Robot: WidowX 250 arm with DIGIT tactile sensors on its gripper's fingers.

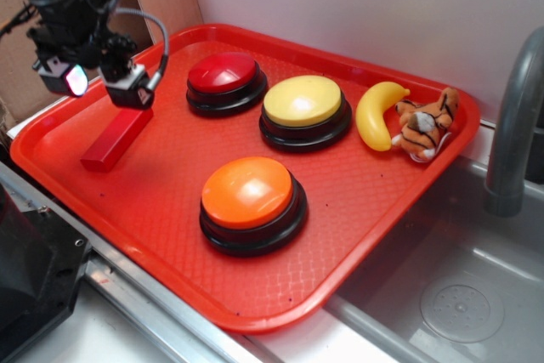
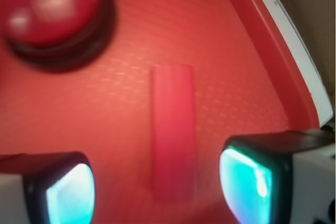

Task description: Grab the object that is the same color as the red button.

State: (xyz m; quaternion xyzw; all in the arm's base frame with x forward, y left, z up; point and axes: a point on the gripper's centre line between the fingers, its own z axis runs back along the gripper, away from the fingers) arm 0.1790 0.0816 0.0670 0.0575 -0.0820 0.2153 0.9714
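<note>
A small, plain red bar is seen flat on a red tray, framed by the wide-open, empty gripper.

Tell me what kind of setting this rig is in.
Likely a toy kitchen sink mock-up: a grey faucet over a metal sink basin, with a red tray of buttons and toys alongside.

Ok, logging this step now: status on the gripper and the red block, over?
Gripper open, above the red block, pads either side. Block flat on tray, not gripped. Red button clear of it; nothing in the way.
</note>
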